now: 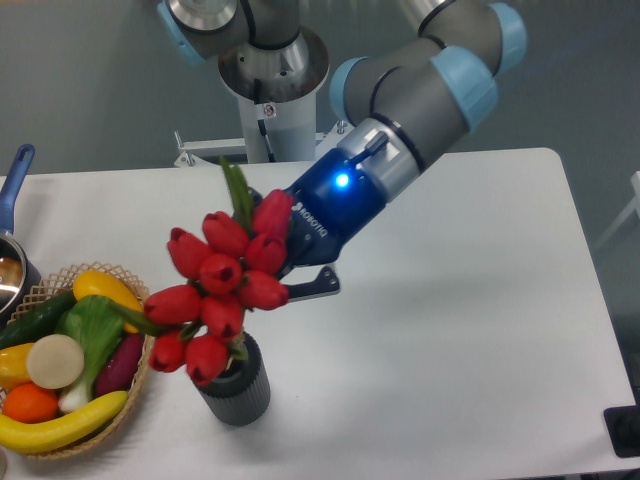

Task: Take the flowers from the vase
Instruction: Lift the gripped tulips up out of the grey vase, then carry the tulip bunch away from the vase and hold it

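Observation:
A bunch of glossy red tulip flowers (pixel 225 285) with a green leaf sticking up hangs over the dark grey ribbed vase (pixel 238 390), which stands near the table's front edge. The lowest buds sit right at the vase's mouth, and the stems are hidden behind the blooms. My gripper (pixel 290 275), dark blue with a lit blue light, reaches in from the upper right and is shut on the flowers behind the buds. One black finger (pixel 312 287) shows to the right of the bunch.
A wicker basket (pixel 55 285) of toy vegetables and fruit sits at the front left, close to the vase. A pot with a blue handle (pixel 15 180) is at the left edge. The arm's base (pixel 270 80) stands behind the table.

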Robot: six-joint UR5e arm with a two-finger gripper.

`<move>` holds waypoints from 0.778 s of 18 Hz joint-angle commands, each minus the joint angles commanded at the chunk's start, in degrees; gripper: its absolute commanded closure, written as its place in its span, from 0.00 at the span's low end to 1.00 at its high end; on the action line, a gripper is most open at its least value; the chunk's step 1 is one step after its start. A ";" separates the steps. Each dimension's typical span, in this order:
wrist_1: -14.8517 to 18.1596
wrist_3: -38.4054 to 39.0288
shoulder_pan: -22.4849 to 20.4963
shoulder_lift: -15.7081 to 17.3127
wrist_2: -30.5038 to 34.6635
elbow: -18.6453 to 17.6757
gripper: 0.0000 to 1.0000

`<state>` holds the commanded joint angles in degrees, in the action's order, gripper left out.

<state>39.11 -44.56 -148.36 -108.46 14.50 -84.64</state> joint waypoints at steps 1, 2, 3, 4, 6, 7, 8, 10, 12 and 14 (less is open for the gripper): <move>0.00 0.00 -0.44 0.35 -0.09 0.09 0.98; 0.00 0.00 -0.96 0.44 -0.17 0.09 0.98; 0.00 0.00 -1.23 0.44 -0.44 0.09 0.98; 0.00 0.00 -1.75 0.44 -0.44 0.09 0.98; 0.00 -0.52 -4.12 0.44 0.17 0.09 0.98; 0.00 -0.88 -5.44 0.35 0.61 0.00 0.98; 0.00 -1.49 -6.32 0.18 1.22 -0.17 0.98; 0.00 -3.42 -9.12 -0.26 3.94 -0.61 0.98; 0.09 -6.49 -10.63 -0.44 7.72 -1.66 0.98; 0.09 -8.96 -11.25 -1.23 11.76 -2.19 0.98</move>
<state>39.20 -53.52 -159.61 -109.68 26.26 -86.83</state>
